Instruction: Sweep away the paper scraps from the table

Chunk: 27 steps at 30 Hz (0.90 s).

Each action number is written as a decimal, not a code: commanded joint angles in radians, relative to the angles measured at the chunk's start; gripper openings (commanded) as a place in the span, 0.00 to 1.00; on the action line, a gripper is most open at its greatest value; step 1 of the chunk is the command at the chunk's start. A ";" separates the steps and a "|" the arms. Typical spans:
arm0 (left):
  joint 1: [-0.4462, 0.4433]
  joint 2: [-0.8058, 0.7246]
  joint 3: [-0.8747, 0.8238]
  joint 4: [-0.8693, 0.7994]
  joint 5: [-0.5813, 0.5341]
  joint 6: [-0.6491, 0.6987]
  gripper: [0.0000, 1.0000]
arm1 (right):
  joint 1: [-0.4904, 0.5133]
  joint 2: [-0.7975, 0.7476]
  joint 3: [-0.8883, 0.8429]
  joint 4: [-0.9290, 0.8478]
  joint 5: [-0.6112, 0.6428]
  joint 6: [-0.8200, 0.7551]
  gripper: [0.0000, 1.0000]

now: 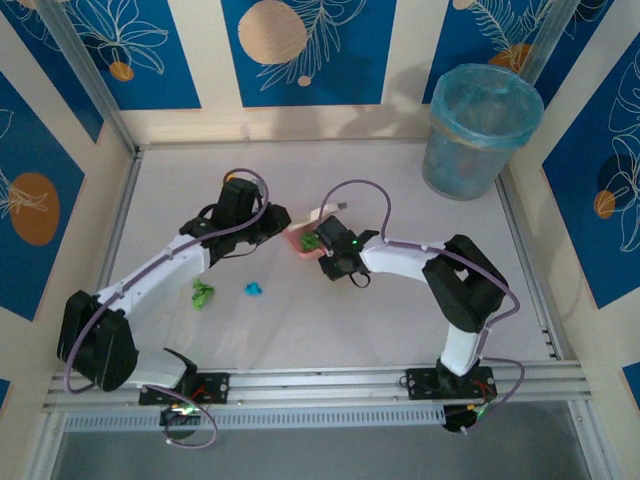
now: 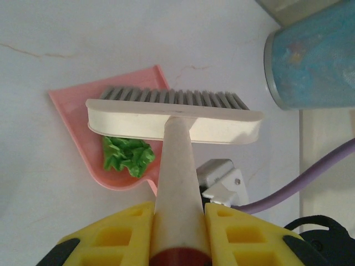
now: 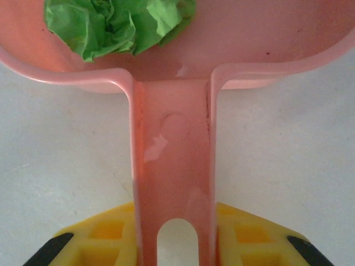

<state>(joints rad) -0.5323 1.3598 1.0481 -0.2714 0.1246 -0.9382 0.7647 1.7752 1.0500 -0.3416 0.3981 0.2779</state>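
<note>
A pink dustpan (image 1: 298,236) lies flat on the white table (image 1: 400,330), holding one green paper scrap (image 1: 311,242). My right gripper (image 3: 173,217) is shut on the dustpan (image 3: 172,149) handle, with the green scrap (image 3: 119,22) just ahead in the pan. My left gripper (image 2: 177,215) is shut on the handle of a cream brush (image 2: 172,119), whose bristles are in the air above the dustpan (image 2: 72,108). Two more paper scraps lie on the table near the left arm: a green one (image 1: 203,293) and a cyan one (image 1: 254,289).
A blue-lined waste bin (image 1: 480,130) stands at the back right corner, its blue side (image 2: 313,61) also in the left wrist view. Aluminium rails edge the table. Both arms (image 1: 262,225) (image 1: 335,255) meet at the table's middle.
</note>
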 commanded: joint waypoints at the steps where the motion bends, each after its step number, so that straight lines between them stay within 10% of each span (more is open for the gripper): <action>1: -0.005 -0.107 -0.023 0.020 -0.147 -0.005 0.00 | -0.005 -0.060 -0.039 0.028 0.020 0.017 0.00; 10: -0.040 -0.432 -0.232 0.038 -0.435 0.025 0.00 | -0.006 -0.121 -0.089 0.081 0.015 0.032 0.00; 27: -0.216 -0.877 -0.681 0.213 -0.572 0.355 0.00 | -0.159 -0.411 -0.278 0.166 0.031 0.169 0.00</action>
<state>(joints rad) -0.7444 0.5129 0.4007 -0.1848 -0.4252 -0.6758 0.6018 1.4128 0.7822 -0.2016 0.4088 0.3988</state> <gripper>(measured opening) 0.236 0.257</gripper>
